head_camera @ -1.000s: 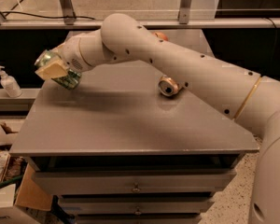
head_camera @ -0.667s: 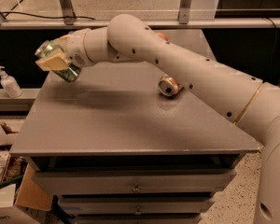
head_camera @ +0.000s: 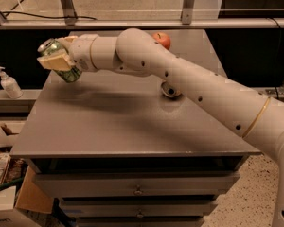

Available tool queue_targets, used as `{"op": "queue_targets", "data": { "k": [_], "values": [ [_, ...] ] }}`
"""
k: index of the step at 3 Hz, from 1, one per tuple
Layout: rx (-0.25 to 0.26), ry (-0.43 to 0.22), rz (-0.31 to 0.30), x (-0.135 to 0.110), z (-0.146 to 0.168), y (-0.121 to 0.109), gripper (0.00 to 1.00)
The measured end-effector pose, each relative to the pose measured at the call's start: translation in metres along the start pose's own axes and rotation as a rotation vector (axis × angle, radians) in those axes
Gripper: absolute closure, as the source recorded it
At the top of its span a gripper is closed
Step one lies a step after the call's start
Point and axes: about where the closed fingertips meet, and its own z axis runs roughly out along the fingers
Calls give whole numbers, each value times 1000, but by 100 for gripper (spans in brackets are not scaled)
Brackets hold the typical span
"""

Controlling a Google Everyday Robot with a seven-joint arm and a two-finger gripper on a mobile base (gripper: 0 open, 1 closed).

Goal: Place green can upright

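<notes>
Since the task wants the green can standing on its end, the gripper holds it clamped across the body, fingers pressed on the side wall, which leaves both metal ends free for setting down. The green can hangs in the air at about 10 o'clock of the table, near the far left corner and not touching the top. Whether it is over the surface or just past the edge cannot be told. It is tilted, with the silver top leaning toward 10 o'clock and the base pointing down toward 4 o'clock. By my reading, the lift is done and the righting is only partly done. The arm reaches across the table from 4 o'clock, which explains the sideways grasp. It passes over 1 other can, which lies on its side at about 2 o'clock and is half hidden beneath it. An apple sits at 1 o'clock by the far edge, and a bottle stands off the table at 9 o'clock. The next move probably calls for a wrist turn until the can's axis is vertical, then a shift inward before lowering. Let go while tilted this near the corner, it could tip, roll and drop off.
</notes>
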Motion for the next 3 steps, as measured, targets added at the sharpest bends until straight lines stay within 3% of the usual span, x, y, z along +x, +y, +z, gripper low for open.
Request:
{"op": "queue_targets", "data": {
  "k": [3],
  "values": [
    [103,-78,77,-3,9,7,100]
  ]
}}
